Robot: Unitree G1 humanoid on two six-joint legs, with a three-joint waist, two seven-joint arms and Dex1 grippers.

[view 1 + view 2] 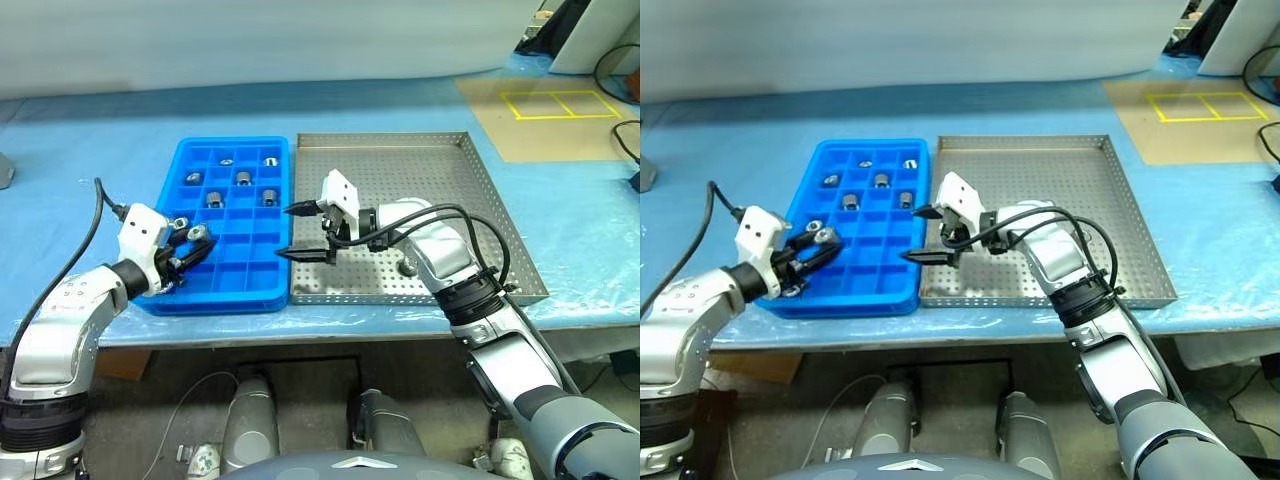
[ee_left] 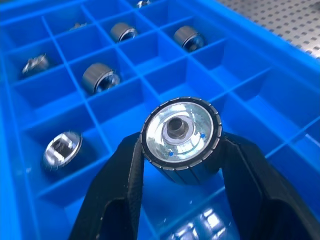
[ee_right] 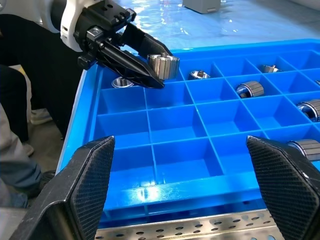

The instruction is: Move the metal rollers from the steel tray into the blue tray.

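My left gripper [image 1: 195,240] is shut on one metal roller [image 2: 181,132], a shiny ribbed cylinder with a dark central hole. It holds the roller just above the near left compartments of the blue tray [image 1: 225,292]. Several more metal rollers [image 1: 243,178] lie singly in the tray's far compartments. My right gripper [image 1: 285,232] stands wide open with nothing between its fingers, pointing left over the seam between the blue tray and the steel tray [image 1: 440,180]. The right wrist view looks across the blue grid at the left gripper [image 3: 150,67] and its roller [image 3: 164,65].
Both trays sit side by side on a table with a light blue cover [image 1: 80,150]. My right forearm [image 1: 440,250] lies over the steel tray's near part, with a small dark round piece [image 1: 408,268] beside it. A tan mat with yellow tape [image 1: 560,110] lies at the far right.
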